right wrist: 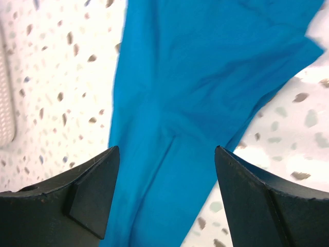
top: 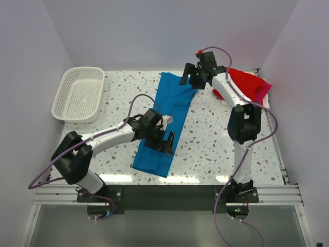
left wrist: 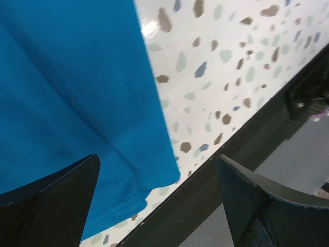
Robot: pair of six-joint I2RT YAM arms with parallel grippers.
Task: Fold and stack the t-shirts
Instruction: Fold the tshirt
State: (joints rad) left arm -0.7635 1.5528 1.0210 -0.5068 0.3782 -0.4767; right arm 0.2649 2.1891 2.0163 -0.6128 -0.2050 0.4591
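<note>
The bright blue t-shirt (top: 167,121) lies folded into a long strip down the middle of the table. My left gripper (top: 164,140) hovers open over its near end. In the left wrist view the blue t-shirt (left wrist: 67,92) has its near corner beside the table's front edge, and the left gripper (left wrist: 157,175) has nothing between its fingers. My right gripper (top: 187,78) is open above the strip's far end. The right wrist view shows the right gripper (right wrist: 167,154) over blue cloth (right wrist: 205,92), holding nothing. A red t-shirt (top: 245,82) and a magenta-pink one (top: 264,91) are heaped at the far right.
A white mesh basket (top: 79,95) stands at the far left of the speckled table (top: 216,144); its rim (right wrist: 4,103) shows at the left edge of the right wrist view. The table's dark front rail (left wrist: 226,170) runs close to the shirt's near corner. Walls close in the back and sides.
</note>
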